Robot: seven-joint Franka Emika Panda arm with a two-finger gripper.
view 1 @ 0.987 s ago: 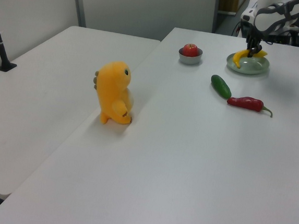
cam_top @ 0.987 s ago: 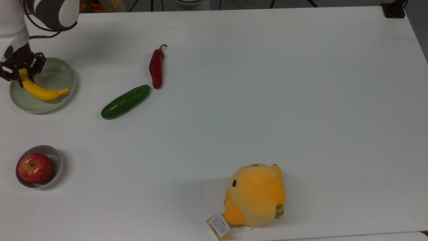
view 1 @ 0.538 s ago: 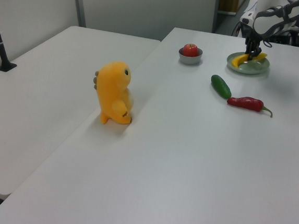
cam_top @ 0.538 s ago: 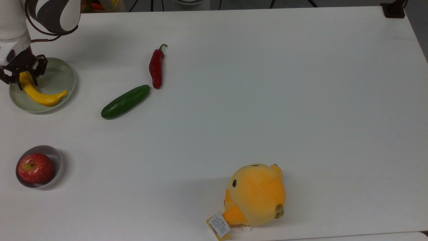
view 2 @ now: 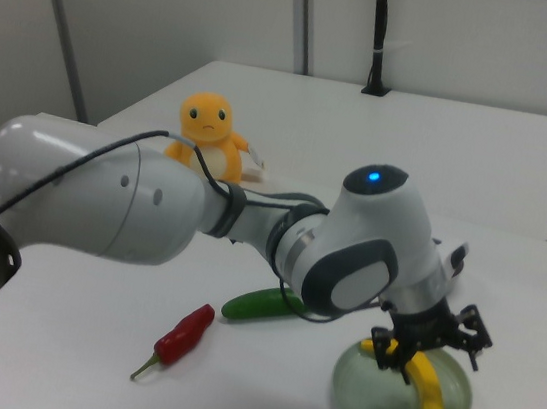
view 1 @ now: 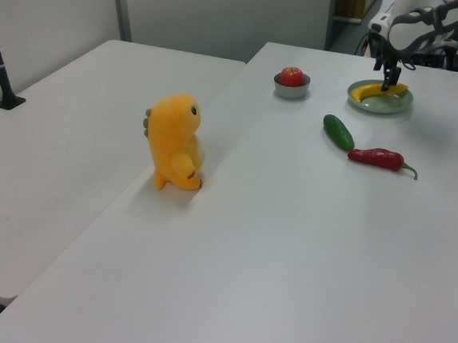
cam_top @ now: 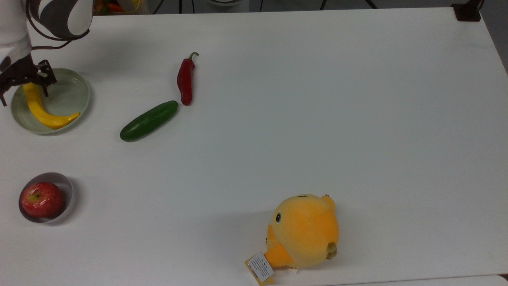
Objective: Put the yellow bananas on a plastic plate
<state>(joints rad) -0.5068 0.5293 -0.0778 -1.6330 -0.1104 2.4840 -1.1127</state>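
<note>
Top view: banana (cam_top: 39, 108) lies inside plate (cam_top: 73, 95) at table's (cam_top: 317, 119) far left, curved along plate's lower rim, tip toward cucumber (cam_top: 149, 120). Gripper (cam_top: 24, 81) sits just above stem end, jaws apart, straddling it without clamping. Right view agrees: fingers (view 2: 388, 349) spread either side of banana (view 2: 428, 388), which rests in plate (view 2: 368, 404). Judgement: banana light, stiff, smooth skin, likely slippery; best hold across narrow mid-body or near stem, jaws square to curve. Placement looks done.

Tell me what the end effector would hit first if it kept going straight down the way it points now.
Most likely the banana: the open end effector hangs just above its stem end, with the plate beneath. Exact height is hard to judge.
</note>
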